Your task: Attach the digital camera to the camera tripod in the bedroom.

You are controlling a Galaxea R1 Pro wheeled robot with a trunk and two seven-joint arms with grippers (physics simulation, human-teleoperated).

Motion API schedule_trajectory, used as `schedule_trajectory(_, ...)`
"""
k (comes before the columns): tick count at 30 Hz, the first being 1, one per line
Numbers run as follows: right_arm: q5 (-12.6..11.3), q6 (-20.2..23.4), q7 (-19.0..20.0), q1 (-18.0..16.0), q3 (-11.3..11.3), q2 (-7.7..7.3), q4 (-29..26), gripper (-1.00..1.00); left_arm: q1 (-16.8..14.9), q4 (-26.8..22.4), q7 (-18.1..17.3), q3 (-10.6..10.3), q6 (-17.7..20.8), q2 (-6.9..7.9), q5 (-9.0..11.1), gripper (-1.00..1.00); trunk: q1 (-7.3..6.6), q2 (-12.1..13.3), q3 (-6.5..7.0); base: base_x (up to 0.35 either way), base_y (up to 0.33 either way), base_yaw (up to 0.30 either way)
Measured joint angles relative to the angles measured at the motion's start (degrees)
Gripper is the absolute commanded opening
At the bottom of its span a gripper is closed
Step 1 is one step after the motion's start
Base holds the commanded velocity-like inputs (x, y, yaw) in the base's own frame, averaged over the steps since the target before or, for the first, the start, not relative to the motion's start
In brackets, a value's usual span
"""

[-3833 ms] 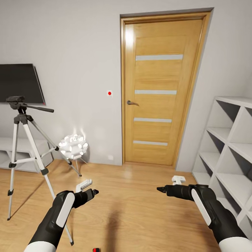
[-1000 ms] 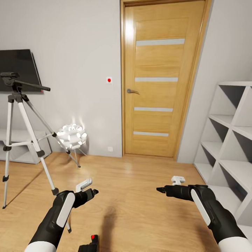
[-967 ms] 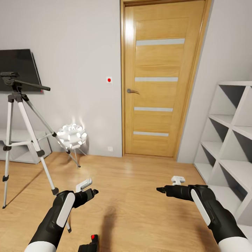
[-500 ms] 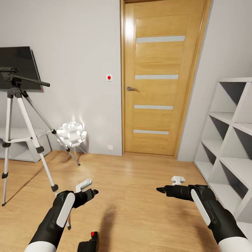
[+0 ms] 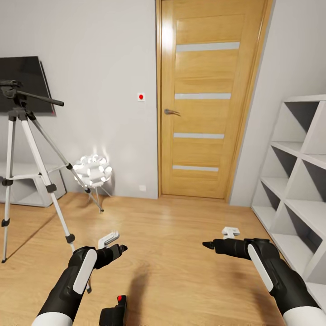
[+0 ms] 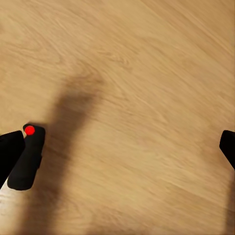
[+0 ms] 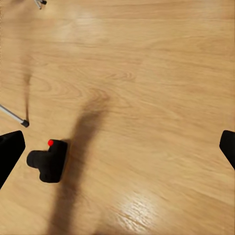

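The digital camera (image 5: 114, 310), small and black with a red dot on top, lies on the wood floor at the bottom edge of the head view, between my two arms. It also appears in the left wrist view as the camera (image 6: 28, 157) and in the right wrist view as the camera (image 7: 48, 160). The camera tripod (image 5: 26, 149) stands at the left on silver legs, its black head and pan handle in front of the TV. One tripod foot (image 7: 24, 123) rests on the floor near the camera. My left gripper (image 5: 117, 243) and right gripper (image 5: 218, 239) hover above the floor, both open and empty.
An oak door (image 5: 203, 99) stands shut straight ahead. A white spiky-ball lamp (image 5: 93, 170) sits on the floor left of it. A white cube shelf (image 5: 299, 181) lines the right side. A black wall TV (image 5: 22, 81) hangs above a low white unit (image 5: 27, 190) at the left.
The whole head view has shifted: door, shelf and tripod sit higher and nearer, and the camera on the floor shows more fully. Both arms keep the same pose.
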Motion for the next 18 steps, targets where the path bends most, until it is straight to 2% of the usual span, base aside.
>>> schedule_trajectory(18,0.3,0.5,1.1,0.0,0.1,-0.05,-0.1,1.0,0.0,0.0,0.0,0.0,0.0,0.0,-0.1,1.0,3.96,-7.2,-3.23,0.0,0.0,0.0)
